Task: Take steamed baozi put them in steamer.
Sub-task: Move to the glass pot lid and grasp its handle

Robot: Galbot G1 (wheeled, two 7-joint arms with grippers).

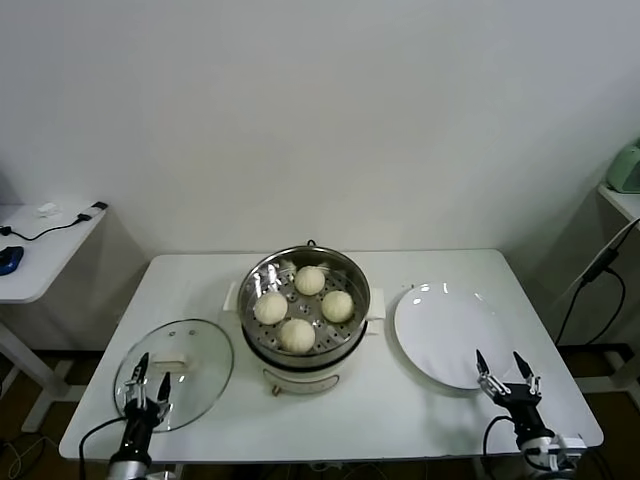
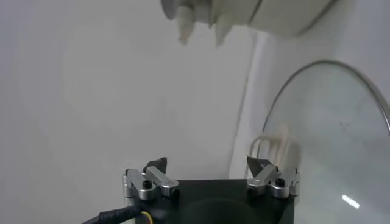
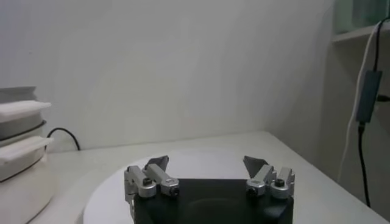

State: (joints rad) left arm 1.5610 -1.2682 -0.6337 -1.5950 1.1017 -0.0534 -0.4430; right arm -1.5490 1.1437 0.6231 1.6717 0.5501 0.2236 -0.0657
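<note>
Two grippers sit low at the near edge of the white rectangular table point(image 1: 200, 275). Left gripper point(image 1: 150, 381): fingers spread wide, holding nothing, poised over the near-left rim of the round clear glass lid point(image 1: 175, 372), which lies flat at the table's near-left, just beside the steamer base. In the left wrist view the gripper point(image 2: 210, 170) shows the same wide gap, with the lid point(image 2: 329, 134) curving past one finger. Right gripper point(image 1: 506, 374): fingers likewise wide apart and empty, at the near edge of the flat round white plate point(image 1: 450, 335), which is bare; the right wrist view point(image 3: 207, 170) agrees.

Farther back, table centre: round shiny stainless-steel steamer point(image 1: 305, 310) on a cream-white base, uncovered. Four smooth cream-white steamed baozi point(image 1: 297, 335) rest on its perforated tray, spaced in a diamond, not touching. Lid to its left, plate to its right.
</note>
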